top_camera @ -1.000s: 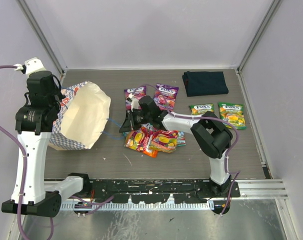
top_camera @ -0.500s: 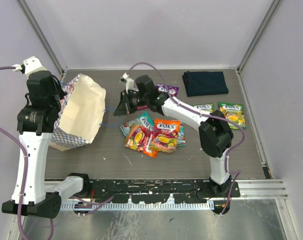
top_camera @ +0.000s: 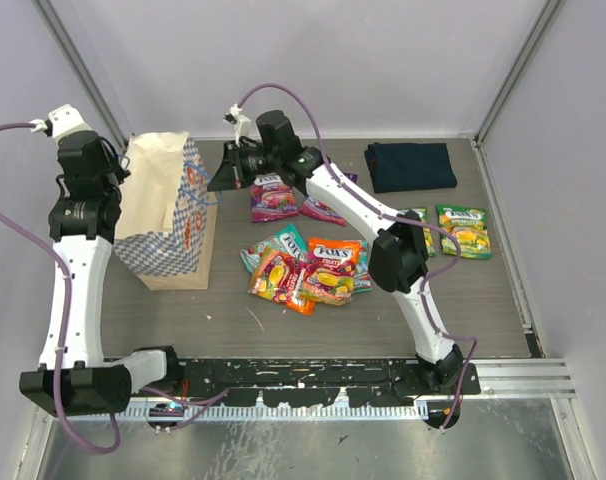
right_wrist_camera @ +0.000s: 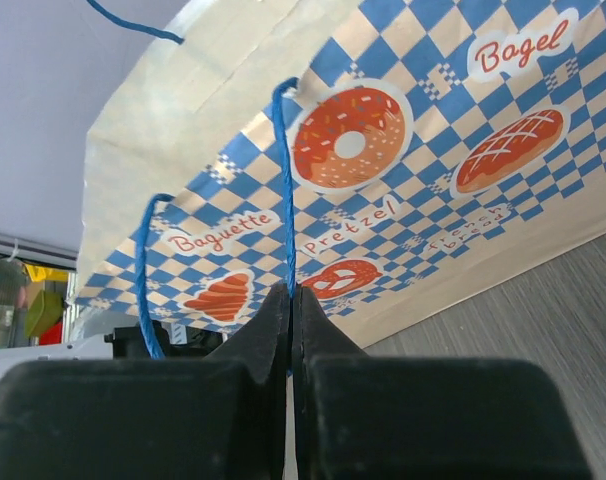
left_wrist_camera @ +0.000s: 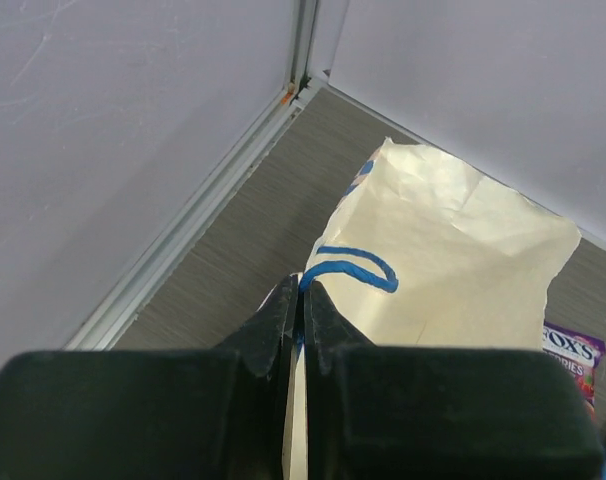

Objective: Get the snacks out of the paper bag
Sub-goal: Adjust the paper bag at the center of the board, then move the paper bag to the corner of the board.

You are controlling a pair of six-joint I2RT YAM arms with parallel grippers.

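The paper bag (top_camera: 168,220) stands upright at the left, wide open, its checkered side (right_wrist_camera: 403,140) facing my right wrist camera. My left gripper (top_camera: 121,168) is shut on the bag's far rim and blue cord (left_wrist_camera: 348,270). My right gripper (top_camera: 215,182) is shut on the other blue cord handle (right_wrist_camera: 286,180). Several snacks lie in a pile (top_camera: 308,268) at the table's middle. Two purple packets (top_camera: 273,196) lie behind the pile, and green ones (top_camera: 463,230) lie at the right. The bag's pale inside shows through its mouth.
A dark navy folded cloth (top_camera: 410,165) lies at the back right. The enclosure's back wall and left side wall (left_wrist_camera: 133,150) stand close behind the bag. My right arm stretches over the purple packets.
The bag lay open on its side; now it stands upright and open. My right gripper left the snack pile, moved back-left and shut on a cord handle. My left arm swung back with the rim.
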